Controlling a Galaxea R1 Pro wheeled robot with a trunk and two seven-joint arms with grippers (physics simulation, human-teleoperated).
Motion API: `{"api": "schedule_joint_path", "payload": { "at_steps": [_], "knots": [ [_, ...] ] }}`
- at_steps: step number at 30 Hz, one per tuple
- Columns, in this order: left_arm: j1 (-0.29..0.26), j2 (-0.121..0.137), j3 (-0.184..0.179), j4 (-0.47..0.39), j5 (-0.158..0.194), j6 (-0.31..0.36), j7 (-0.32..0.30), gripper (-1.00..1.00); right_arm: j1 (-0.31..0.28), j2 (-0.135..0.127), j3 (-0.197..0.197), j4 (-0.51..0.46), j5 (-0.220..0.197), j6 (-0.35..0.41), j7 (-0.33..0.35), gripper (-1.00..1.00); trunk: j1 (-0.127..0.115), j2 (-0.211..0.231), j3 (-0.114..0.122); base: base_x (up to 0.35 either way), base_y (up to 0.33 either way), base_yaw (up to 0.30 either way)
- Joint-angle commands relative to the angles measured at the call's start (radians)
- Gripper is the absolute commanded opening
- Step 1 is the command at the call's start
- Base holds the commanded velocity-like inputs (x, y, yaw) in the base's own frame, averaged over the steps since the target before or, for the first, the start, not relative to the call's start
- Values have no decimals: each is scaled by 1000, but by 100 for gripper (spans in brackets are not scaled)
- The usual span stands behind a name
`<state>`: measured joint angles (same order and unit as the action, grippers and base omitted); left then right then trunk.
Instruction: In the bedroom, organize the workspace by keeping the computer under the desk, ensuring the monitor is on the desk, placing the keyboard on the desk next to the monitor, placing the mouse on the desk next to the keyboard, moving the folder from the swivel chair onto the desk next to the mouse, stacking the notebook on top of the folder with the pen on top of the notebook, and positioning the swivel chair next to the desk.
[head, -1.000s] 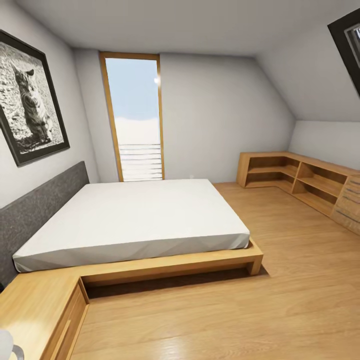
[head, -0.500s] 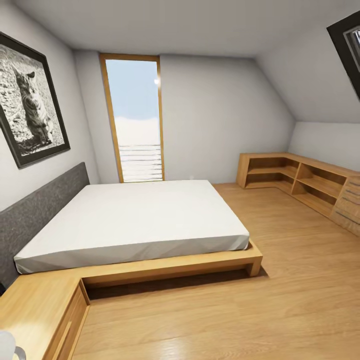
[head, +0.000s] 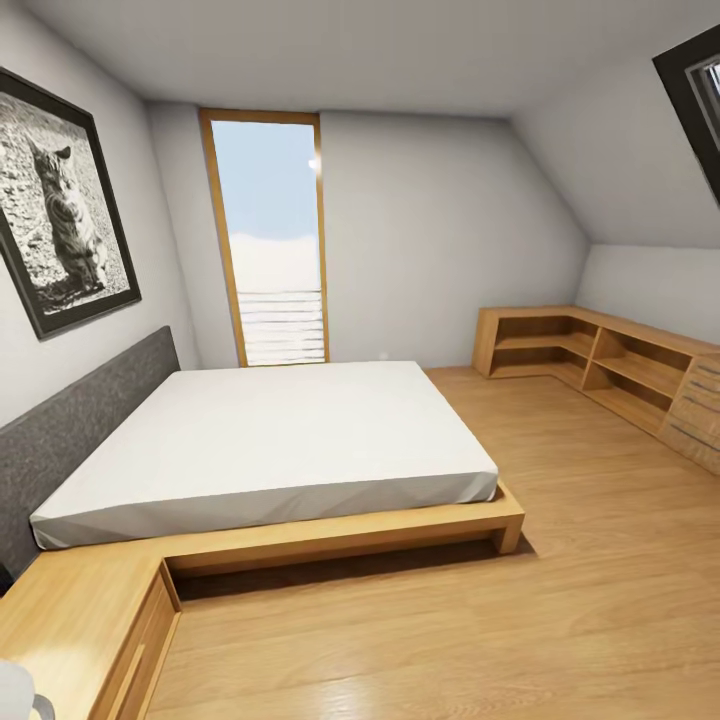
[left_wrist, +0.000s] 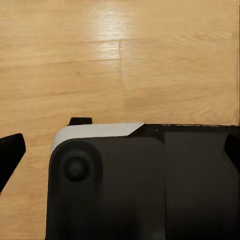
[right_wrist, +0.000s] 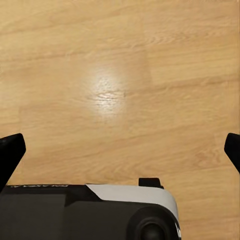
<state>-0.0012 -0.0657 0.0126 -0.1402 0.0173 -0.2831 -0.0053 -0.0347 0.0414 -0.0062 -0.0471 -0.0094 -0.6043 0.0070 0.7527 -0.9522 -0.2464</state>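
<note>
A low wooden platform bed (head: 330, 530) with a bare white mattress (head: 275, 445) fills the middle of the frame, its grey padded headboard (head: 70, 425) against the left wall. Above that hangs a black-framed cat picture (head: 60, 200). A tall wood-framed window (head: 268, 240) glows at upper centre. Open wooden shelves (head: 590, 360) run along the right, under the sloped ceiling. Light wooden floorboards (head: 560, 600) spread across the lower frame.

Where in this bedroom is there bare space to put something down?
The white mattress is bare from the grey headboard across. The wooden floor lies open between the bed and the corner shelves. The shelves' compartments look bare too.
</note>
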Motion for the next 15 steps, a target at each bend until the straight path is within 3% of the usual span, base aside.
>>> {"api": "schedule_joint_path", "payload": {
  "at_steps": [1, 6, 9, 15],
  "knots": [
    [0, -6, -1, -11, -4, -25, -1, 100, -1, 1, 0, 0, -1, -4, 1, 100, 0, -1, -1, 0, 0, 0],
    [0, -20, -3, -63, -54, -58, -1, 100, -1, 1, 1, -3, 2, -5, 1, 100, 0, -1, -1, 0, 0, 0],
    [0, -42, -4, -97, -89, -70, 0, 100, -1, 1, 3, -18, 4, -8, 2, 100, 0, -1, -1, 0, 0, 0],
    [0, -55, 3, -155, -92, -124, 8, 100, -1, 2, 1, -59, -3, -7, 1, 100, 0, -1, -1, 0, 0, 0]
  ]
}}
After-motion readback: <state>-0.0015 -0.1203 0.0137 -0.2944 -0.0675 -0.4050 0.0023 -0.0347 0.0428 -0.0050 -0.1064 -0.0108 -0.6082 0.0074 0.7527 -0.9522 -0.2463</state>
